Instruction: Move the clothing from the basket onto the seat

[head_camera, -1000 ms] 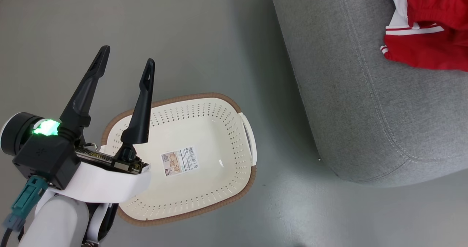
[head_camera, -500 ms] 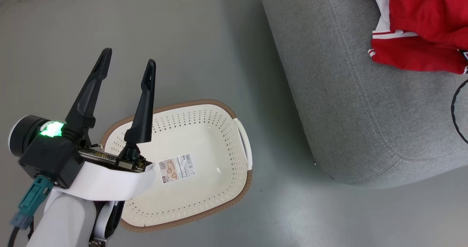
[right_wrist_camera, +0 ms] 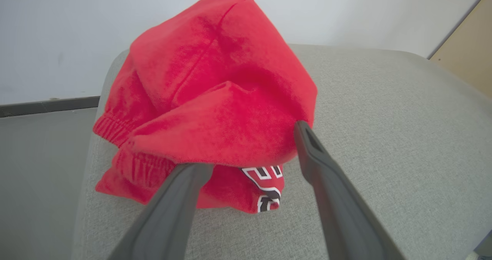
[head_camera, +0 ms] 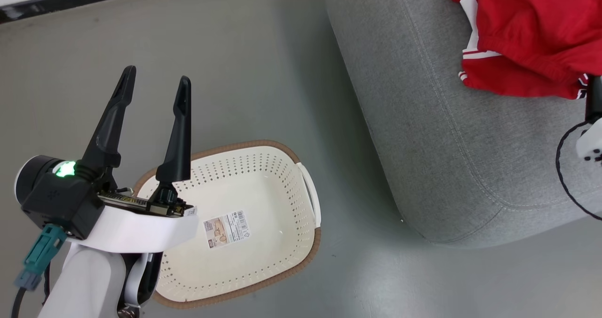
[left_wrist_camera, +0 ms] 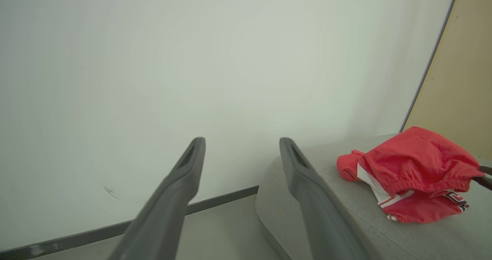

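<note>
Head camera turned slightly right and up; right gripper (right_wrist_camera: 249, 146) spread open against red clothing (right_wrist_camera: 215, 98) on grey seat (right_wrist_camera: 384, 137); left gripper (head_camera: 156, 74) open near basket (head_camera: 263, 167).

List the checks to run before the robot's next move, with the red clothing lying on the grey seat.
1. The basket is empty: ok, just a sticker on its floor.
2. The clothing lies on the seat: ok, bunched in a heap.
3. The right gripper is open: ok, fingers spread wide.
4. Its fingertips are free of cloth: not ok, a fold drapes over the other one.
5. The left gripper is open and empty: ok, nothing between its fingers.
</note>
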Tool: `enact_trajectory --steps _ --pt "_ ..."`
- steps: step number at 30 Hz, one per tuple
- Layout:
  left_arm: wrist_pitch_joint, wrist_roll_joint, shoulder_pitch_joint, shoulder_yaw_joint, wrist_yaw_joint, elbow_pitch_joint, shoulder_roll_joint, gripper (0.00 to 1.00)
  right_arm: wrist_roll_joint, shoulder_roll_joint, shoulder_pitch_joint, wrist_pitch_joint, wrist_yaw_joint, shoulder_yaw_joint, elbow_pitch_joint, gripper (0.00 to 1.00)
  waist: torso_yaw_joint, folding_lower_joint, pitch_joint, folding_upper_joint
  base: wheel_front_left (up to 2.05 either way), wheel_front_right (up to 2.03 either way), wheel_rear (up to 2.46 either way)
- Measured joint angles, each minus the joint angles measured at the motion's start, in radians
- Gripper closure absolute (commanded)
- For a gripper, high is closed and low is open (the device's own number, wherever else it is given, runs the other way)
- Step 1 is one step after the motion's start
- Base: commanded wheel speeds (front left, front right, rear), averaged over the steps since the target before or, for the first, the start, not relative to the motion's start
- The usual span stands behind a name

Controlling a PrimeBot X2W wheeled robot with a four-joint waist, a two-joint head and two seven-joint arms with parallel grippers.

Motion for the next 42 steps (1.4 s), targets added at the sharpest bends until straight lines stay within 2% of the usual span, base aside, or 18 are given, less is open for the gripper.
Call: enact_trajectory --steps 9,26,42 --pt "-0.017 -0.009 0.021 0.021 0.001 0.027 -0.008 0.00 0.039 0.001 0.071 -0.009 0.000 0.054 -0.066 0.00 -0.004 0.0000 -0.044 0.0000 0.00 0.00 0.00" --pt "-0.025 -0.019 0.105 0.074 0.037 0.065 -0.037 0.00 0.081 -0.006 0.126 -0.018 0.000 0.176 -0.272 0.00 0.016 0.0000 -0.145 0.0000 0.00 0.00 0.00" --pt "-0.026 -0.038 0.215 0.124 0.059 0.152 -0.063 0.00 0.130 0.089 0.184 -0.019 0.000 0.196 -0.429 0.00 0.090 0.0000 -0.250 0.0000 0.00 0.00 0.00"
